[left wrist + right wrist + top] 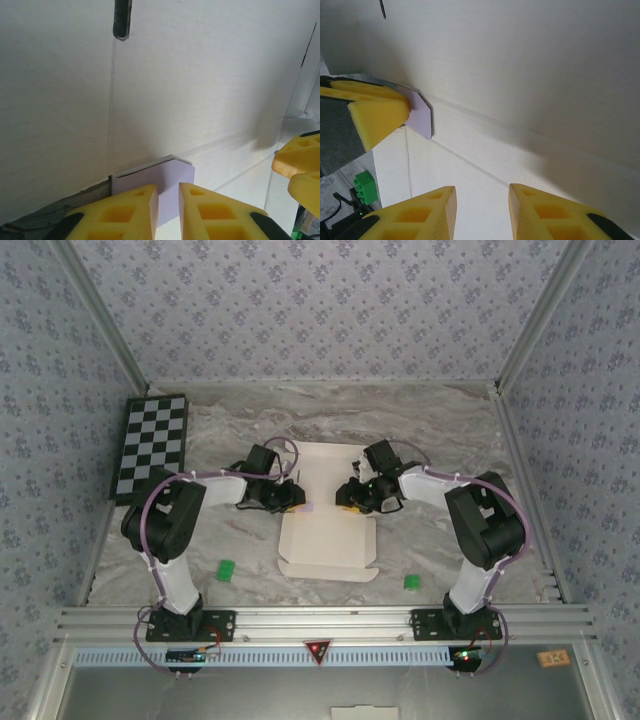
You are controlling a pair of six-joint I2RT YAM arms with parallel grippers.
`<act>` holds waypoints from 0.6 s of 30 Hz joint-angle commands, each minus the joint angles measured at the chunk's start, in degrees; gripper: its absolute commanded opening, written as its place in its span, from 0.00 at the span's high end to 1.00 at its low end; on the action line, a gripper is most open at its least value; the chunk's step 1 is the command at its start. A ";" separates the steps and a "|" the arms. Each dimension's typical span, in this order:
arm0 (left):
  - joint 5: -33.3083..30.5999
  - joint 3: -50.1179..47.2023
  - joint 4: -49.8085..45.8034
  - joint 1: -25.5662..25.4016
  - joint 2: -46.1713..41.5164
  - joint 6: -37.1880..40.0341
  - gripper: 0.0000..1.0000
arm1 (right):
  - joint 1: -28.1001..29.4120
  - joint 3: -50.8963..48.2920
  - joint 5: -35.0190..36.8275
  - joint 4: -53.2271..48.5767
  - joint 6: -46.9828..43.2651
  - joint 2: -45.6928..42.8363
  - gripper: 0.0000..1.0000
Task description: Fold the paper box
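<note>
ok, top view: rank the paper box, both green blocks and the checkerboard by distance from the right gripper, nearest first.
From the right gripper:
1. paper box, under its fingers, mid-scene.
2. right green block, near side, right of the box.
3. left green block, near side, left of the box.
4. checkerboard, far left.

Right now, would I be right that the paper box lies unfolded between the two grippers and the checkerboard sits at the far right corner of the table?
Not quite: the checkerboard sits at the far left corner of the table, as the top external view shows. The paper box does lie unfolded between the left gripper and the right gripper.
</note>
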 commanded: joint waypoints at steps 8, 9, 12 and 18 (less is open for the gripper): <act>-8.54 -1.81 -10.19 -1.37 -3.24 0.84 0.77 | 0.49 2.86 0.38 -3.48 -1.64 0.12 0.65; -8.54 -1.28 -10.72 -1.36 -3.97 1.05 0.77 | 0.46 3.06 0.46 -3.76 -1.75 0.03 0.66; -8.82 0.90 -12.98 -1.32 -6.82 1.85 0.75 | 0.47 3.96 0.58 -4.75 -2.15 -0.21 0.65; -10.41 4.92 -17.98 -0.60 -12.93 3.91 0.72 | 0.51 6.44 0.58 -6.55 -2.93 -0.21 0.65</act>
